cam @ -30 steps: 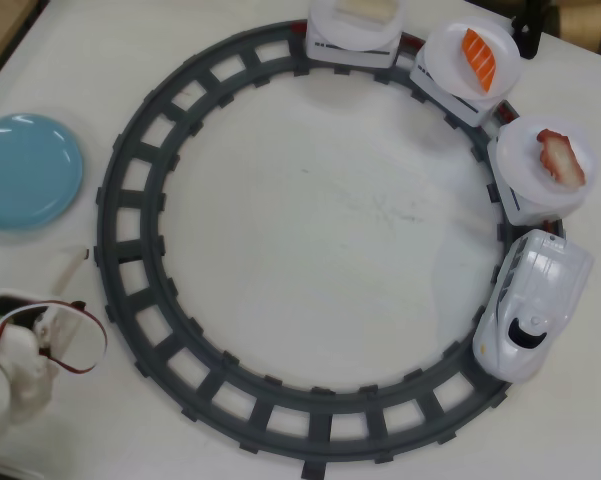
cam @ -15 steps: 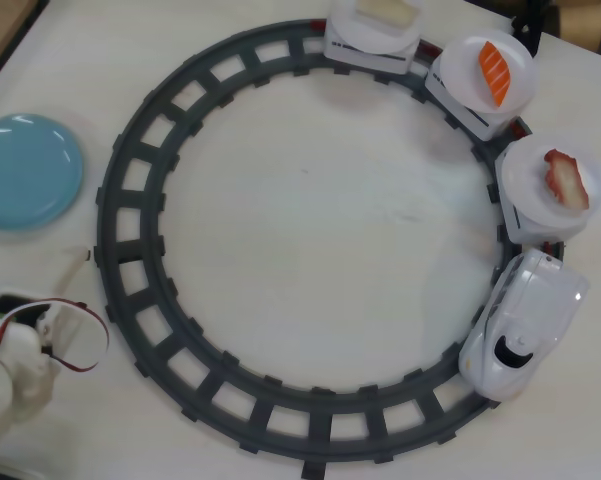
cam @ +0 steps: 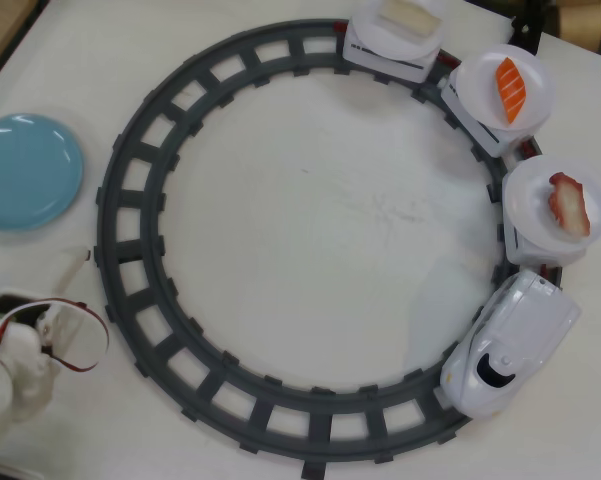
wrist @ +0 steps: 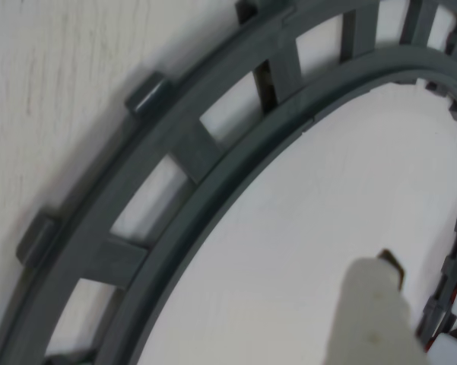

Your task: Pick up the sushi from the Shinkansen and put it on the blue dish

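Grey track (cam: 130, 200) rings the table; the sushi (cam: 568, 204) rides untouched behind the Shinkansen (cam: 510, 345), well apart from the blue dish (cam: 25, 170). The arm (cam: 20, 350) must reach across; I cannot tell its fingers' spread.

Glossy blue dish (cam: 25, 170); matt, probably plastic track (cam: 140, 190)

Inside the dark grey ring track (cam: 140, 180) lies white table (cam: 310, 230); outside it, a light-blue dish (cam: 25, 170); on the track, white Shinkansen (cam: 515, 340) with black windshield, red-edged pink sushi (cam: 568, 203)
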You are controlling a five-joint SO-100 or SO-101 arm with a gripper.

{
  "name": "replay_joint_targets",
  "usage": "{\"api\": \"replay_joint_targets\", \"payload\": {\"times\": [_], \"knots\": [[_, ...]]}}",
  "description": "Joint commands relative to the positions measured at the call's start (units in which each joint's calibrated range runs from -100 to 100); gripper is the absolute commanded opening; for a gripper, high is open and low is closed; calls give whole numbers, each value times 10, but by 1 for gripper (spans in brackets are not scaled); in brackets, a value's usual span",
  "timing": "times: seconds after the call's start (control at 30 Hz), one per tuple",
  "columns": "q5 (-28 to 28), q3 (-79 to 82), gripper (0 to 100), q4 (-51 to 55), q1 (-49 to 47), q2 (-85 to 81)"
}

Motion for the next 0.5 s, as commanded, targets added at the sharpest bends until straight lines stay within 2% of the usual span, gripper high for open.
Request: {"api": "replay_joint_targets", "payload": {"times": [0.0, 0.3, 0.47], "knots": [[-2, -8, 23, -8, 4, 1], [-11, -18, 23, -45, 11, 7], [-33, -49, 23, -48, 61, 11]]}}
